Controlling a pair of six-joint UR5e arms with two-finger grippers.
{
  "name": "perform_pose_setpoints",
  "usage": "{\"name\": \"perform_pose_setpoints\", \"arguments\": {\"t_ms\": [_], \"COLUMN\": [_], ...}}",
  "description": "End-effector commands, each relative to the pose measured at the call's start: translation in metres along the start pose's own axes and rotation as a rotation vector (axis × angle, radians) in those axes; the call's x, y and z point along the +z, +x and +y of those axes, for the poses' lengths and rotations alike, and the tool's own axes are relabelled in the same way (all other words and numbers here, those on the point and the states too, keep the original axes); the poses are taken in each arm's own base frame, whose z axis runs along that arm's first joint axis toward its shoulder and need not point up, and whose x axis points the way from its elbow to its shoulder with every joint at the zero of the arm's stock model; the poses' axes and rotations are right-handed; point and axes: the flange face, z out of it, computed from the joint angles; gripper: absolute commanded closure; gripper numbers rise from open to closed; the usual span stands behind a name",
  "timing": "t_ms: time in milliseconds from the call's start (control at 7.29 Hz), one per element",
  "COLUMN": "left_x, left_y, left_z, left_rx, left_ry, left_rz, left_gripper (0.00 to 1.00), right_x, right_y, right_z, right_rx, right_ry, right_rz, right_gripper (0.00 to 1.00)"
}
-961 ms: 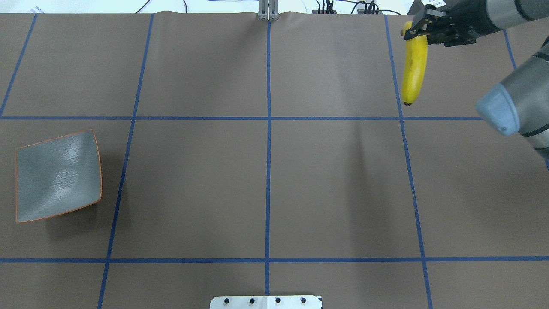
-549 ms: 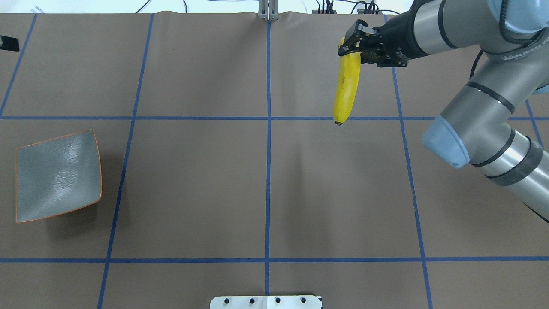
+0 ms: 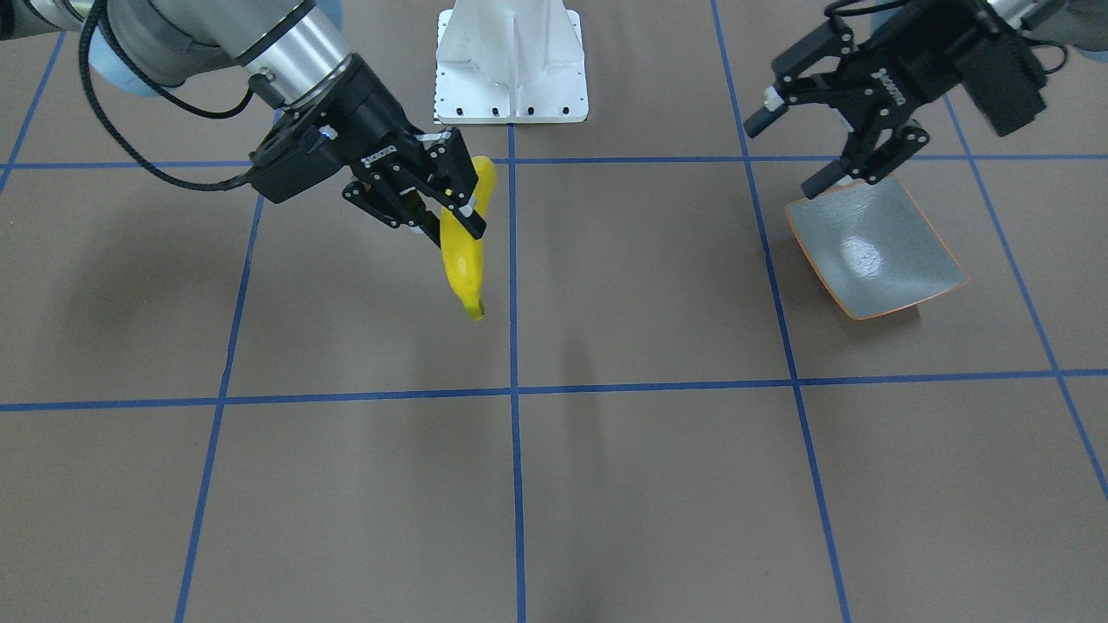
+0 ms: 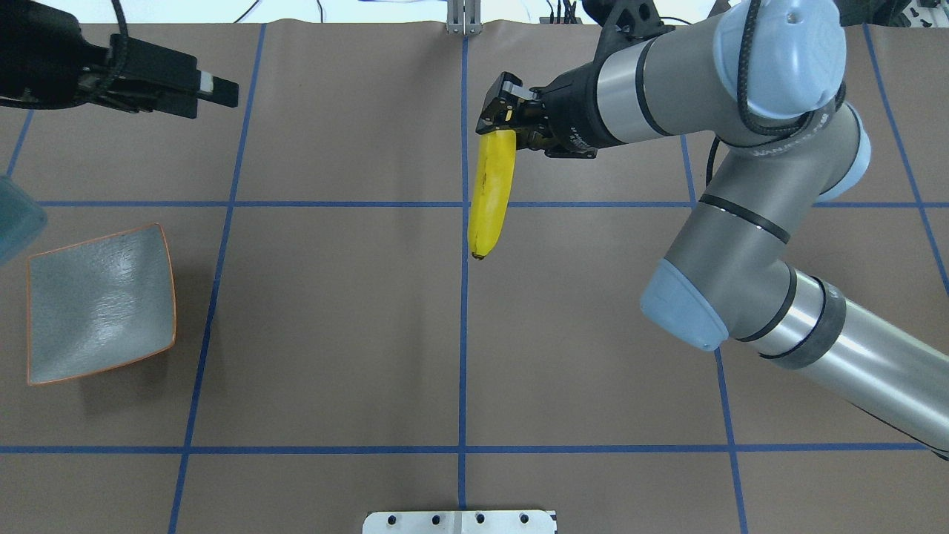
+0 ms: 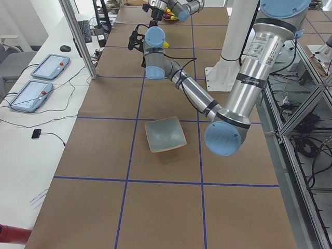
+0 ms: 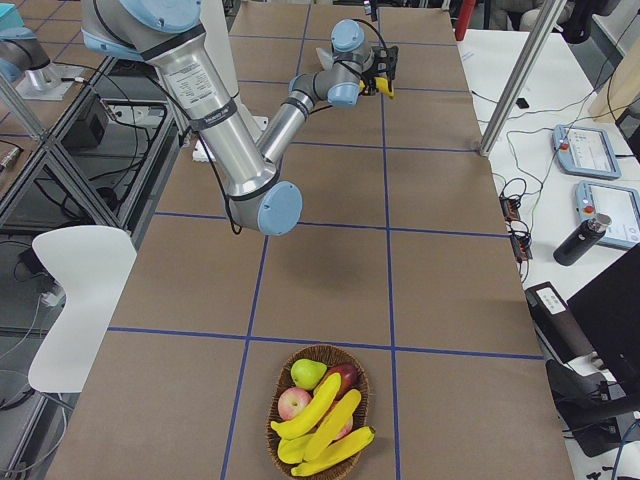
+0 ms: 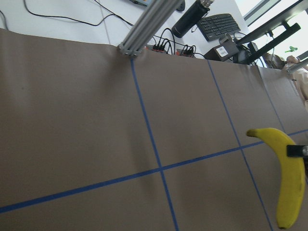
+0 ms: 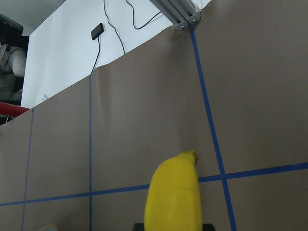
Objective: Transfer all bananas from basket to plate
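My right gripper (image 4: pixel 498 122) is shut on the top end of one yellow banana (image 4: pixel 491 194), which hangs above the table near the centre line. It also shows in the front view (image 3: pixel 463 260) and in the right wrist view (image 8: pixel 175 202). My left gripper (image 3: pixel 786 154) is open and empty, raised beyond the plate's far edge. The grey-green plate (image 4: pixel 100 304) with an orange rim lies empty at the table's left. Three more bananas (image 6: pixel 322 418) lie in the wicker basket (image 6: pixel 352 440) at the table's right end.
The basket also holds two red apples (image 6: pixel 293 402) and a green pear (image 6: pixel 307 373). The white robot base (image 3: pixel 511 61) stands at the table's near edge. An aluminium post (image 4: pixel 463 18) stands at the far edge. Blue tape lines grid the brown tabletop.
My right arm has carried the banana left from the far right corner to the centre line. My left arm has come into view at the far left.
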Motion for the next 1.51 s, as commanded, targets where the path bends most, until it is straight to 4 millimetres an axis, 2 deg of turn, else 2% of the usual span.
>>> {"name": "perform_pose_setpoints", "arguments": {"t_ms": [0,137,275,549,824,1235,1373], "left_x": [0.052,0.063,0.064,0.072,0.089,0.094,0.095], "left_y": [0.047,0.054,0.059,0.068,0.077,0.081,0.085], "left_z": [0.024,0.034,0.039,0.053,0.075,0.082,0.083], "left_rx": [0.03,0.036,0.042,0.056,0.079,0.08,0.086], "left_ry": [-0.072,-0.085,-0.094,-0.12,-0.162,-0.179,-0.182], "left_rz": [0.078,0.092,0.103,0.135,0.184,0.193,0.201], "left_gripper": [0.0,0.0,0.0,0.0,0.0,0.01,0.14], "right_x": [0.007,0.005,0.003,0.001,-0.002,-0.004,-0.004], "right_y": [-0.04,-0.052,-0.055,-0.057,-0.059,-0.062,-0.062], "right_z": [0.036,0.043,0.049,0.051,0.051,0.051,0.051], "right_rx": [0.02,0.041,0.049,0.053,0.058,0.056,0.056], "right_ry": [-0.049,-0.054,-0.055,-0.058,-0.047,-0.043,-0.043], "right_rz": [-0.062,-0.087,-0.131,-0.157,-0.19,-0.203,-0.203], "right_gripper": [1.0,1.0,1.0,1.0,1.0,1.0,1.0]}}
